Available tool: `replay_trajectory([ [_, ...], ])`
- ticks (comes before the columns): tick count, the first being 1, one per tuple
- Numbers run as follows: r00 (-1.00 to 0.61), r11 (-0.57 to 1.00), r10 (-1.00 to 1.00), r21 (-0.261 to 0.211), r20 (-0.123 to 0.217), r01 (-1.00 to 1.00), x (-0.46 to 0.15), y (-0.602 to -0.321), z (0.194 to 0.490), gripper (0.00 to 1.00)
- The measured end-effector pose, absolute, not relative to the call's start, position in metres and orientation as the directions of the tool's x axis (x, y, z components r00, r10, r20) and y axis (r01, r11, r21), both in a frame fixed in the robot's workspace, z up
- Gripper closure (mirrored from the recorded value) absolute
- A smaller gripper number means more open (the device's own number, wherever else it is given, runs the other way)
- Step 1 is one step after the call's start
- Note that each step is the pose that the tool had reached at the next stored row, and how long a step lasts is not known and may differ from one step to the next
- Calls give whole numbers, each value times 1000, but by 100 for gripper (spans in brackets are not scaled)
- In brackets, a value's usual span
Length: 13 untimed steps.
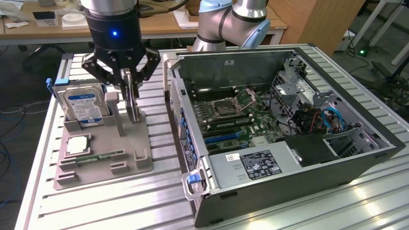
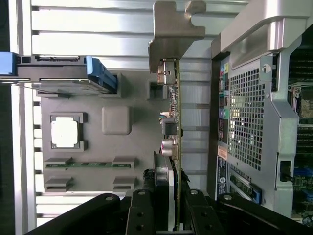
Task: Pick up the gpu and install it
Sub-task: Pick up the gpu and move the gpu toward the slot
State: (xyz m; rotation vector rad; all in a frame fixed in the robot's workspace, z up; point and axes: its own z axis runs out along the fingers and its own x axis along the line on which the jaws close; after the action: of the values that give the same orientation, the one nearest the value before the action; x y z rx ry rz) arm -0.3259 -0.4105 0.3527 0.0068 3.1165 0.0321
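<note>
Ribbed aluminium table (image 1: 96,206) in a workshop, wooden desk (image 1: 160,26) behind. On the exterior view's left, a grey parts holder (image 1: 131,167) flat on the table: silver hard drive (image 1: 83,103) with blue-white label standing upright, square processor chip (image 1: 76,144) lying flat, slim green memory stick (image 1: 102,156) lying in a slot. On the exterior view's right, an open computer case (image 1: 357,158) on its side, motherboard (image 1: 236,120) exposed. Above the holder, black gripper (image 1: 131,86) pointing straight down, fingers closed tight on the upper edge of the gpu (image 1: 134,108). The gpu standing on edge just beside the hard drive, between it and the case, silvery bracket (image 2: 176,29) at one end. Impossible to tell whether its lower edge rests in the holder.
</note>
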Motion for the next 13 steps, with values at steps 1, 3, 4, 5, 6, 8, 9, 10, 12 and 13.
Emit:
replay_trajectory([
  [1, -1000, 1000, 5, 21, -25, 4, -326, -411, 353, 72],
  [3, -1000, 1000, 5, 21, -25, 4, -326, -411, 354, 72],
  [4, -1000, 1000, 5, 21, -25, 4, -326, -411, 354, 72],
  [5, -1000, 1000, 5, 20, -25, 4, -326, -411, 355, 72],
  [6, -1000, 1000, 5, 20, -25, 4, -326, -411, 355, 72],
  [8, -1000, 1000, 5, 21, -25, 4, -326, -411, 356, 72],
  [9, -1000, 1000, 5, 20, -25, 4, -326, -411, 356, 72],
  [10, -1000, 1000, 5, 21, -25, 4, -326, -411, 357, 72],
  [12, -1000, 1000, 5, 20, -25, 4, -326, -410, 358, 72],
  [13, -1000, 1000, 5, 21, -25, 4, -326, -411, 359, 72],
])
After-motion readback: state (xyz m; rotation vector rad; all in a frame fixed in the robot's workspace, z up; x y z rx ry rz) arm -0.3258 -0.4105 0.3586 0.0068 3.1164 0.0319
